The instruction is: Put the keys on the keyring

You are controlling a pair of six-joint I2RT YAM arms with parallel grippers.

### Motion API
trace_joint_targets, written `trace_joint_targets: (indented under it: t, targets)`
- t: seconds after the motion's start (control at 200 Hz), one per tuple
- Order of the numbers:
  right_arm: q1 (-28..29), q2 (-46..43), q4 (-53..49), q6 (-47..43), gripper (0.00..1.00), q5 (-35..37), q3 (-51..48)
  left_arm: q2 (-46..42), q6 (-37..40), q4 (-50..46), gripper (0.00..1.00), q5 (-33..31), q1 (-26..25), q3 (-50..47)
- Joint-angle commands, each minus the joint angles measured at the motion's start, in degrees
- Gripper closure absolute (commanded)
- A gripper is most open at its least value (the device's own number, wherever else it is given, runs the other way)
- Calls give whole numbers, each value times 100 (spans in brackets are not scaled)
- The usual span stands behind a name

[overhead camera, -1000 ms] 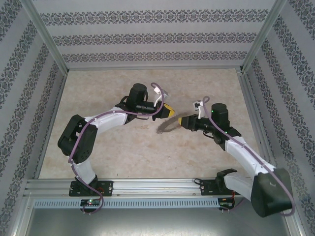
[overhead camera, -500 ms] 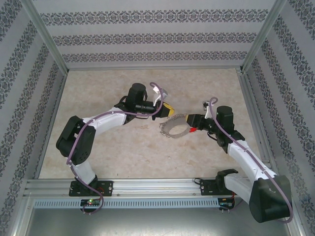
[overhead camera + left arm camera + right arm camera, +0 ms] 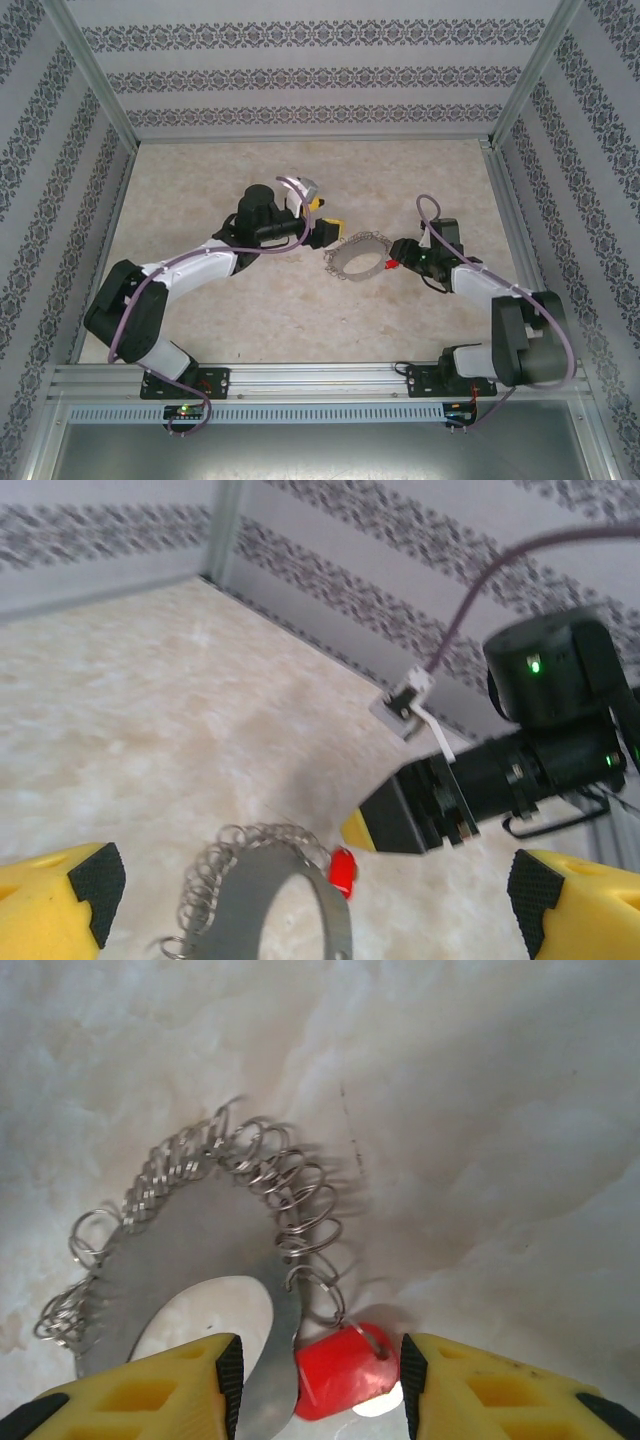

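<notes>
We find the keyring (image 3: 357, 257) flat on the table (image 3: 250, 320), just ahead of the left gripper (image 3: 328, 232); the key (image 3: 340, 1370) lies at its rim, between the right gripper's (image 3: 396, 251) fingers (image 3: 170, 1385).

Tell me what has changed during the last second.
The left pincer opened and drew back leftward. The ring, tilted up before, now lies flat on the table. The right pincer came down, its jaws either side of the red key. The ring stayed between the pincers.
</notes>
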Motion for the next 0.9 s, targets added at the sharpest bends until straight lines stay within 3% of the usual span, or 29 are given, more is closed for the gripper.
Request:
trace_joint_targets:
  t: [0.0,0.22,0.375,0.61,0.864,0.894]
  targets:
    - [-60,268,230,-89,53,130,233,-119,-402,332,0,-774,53,53]
    - [-51,803,306,-160,54,83,639,-12,-340,-144,0,-422,53,296]
    - [25,1367,348,-156,62,-243,959,-10,-288,-168,0,-416,51,251]
    - [642,1802,480,15,100,-489,1376,0,-242,-221,0,-362,48,244]
    - [1577,1827,339,-27,100,-530,2151,56,-199,-210,0,-436,54,224]
    - [1616,1812,271,-51,86,-506,2193,81,-207,-216,0,-445,51,232]
